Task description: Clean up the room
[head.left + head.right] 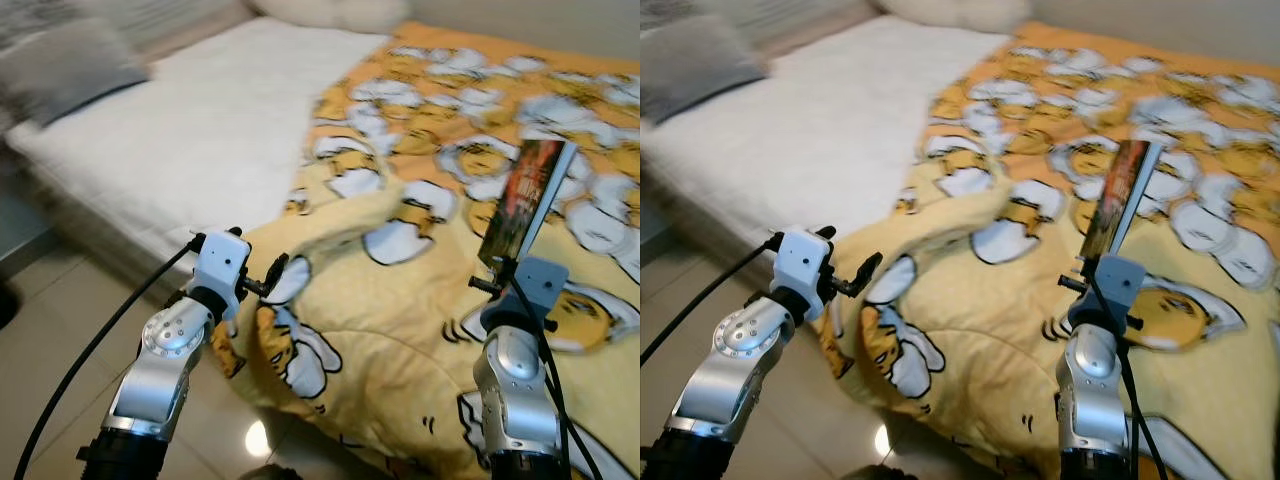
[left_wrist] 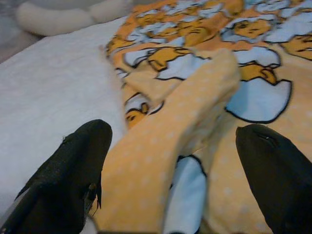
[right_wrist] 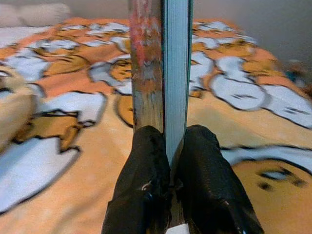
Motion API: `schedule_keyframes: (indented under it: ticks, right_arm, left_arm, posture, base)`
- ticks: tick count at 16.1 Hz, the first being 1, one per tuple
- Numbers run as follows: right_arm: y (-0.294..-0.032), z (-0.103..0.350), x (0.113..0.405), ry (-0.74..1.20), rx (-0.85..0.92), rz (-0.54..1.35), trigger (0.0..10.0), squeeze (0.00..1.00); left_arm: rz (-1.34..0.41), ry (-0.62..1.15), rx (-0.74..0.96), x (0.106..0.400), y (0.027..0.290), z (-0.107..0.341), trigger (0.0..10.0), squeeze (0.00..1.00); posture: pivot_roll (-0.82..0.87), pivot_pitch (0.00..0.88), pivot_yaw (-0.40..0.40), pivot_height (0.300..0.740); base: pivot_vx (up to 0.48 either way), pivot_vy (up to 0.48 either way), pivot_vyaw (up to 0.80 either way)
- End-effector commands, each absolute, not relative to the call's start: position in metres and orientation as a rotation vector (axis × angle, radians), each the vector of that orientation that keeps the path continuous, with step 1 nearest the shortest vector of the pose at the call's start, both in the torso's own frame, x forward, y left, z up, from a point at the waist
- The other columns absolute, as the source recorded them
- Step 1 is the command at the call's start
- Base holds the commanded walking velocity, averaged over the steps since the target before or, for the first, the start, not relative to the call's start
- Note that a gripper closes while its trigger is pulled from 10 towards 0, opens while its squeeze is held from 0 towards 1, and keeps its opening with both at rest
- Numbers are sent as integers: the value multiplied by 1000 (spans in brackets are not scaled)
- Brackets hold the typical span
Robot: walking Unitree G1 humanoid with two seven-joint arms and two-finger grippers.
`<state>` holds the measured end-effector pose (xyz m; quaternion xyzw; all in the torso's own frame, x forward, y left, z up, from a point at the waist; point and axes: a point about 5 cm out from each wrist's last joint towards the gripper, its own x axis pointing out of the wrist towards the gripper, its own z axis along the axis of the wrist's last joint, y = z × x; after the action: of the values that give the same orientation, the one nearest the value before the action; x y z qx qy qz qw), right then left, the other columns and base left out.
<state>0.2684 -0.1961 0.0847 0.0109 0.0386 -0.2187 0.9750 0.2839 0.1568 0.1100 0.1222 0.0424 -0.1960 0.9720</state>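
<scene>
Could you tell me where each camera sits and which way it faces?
Left and right eye views: on the head, looking down at the bed; both silver arms show.
Left wrist view: along the left gripper, open around a blanket fold.
Right wrist view: along the right gripper, shut on an upright book.
Shared: the blanket and book appear in head and wrist views.

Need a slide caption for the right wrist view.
Right pincer shut on a thin upright book with a reddish cover, held above the yellow cartoon-print blanket.
</scene>
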Motion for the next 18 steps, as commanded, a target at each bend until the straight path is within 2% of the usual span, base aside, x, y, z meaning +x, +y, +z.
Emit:
schedule_keyframes:
  ticks: [1,4,12,18]
  right_arm:
    - [-195,98,274,27,43,-436,10000,0]
    - [-186,103,278,29,39,-378,10000,0]
    - [-186,97,277,92,46,-359,10000,0]
    - [-185,98,277,103,48,-337,10000,0]
  left_arm:
    - [-386,83,262,287,160,111,10000,43]
    - [-362,87,238,290,161,111,10000,43]
    - [-286,85,185,295,164,111,10000,47]
    - [-281,88,176,296,163,111,10000,43]
  posture:
    - [-92,0,79,740]
    - [-103,0,83,740]
    - [-103,0,74,740]
    - [-108,0,76,740]
  base:
    - [0,274,-800]
    - [0,295,-800]
    - [0,306,-800]
    - [0,305,-83]
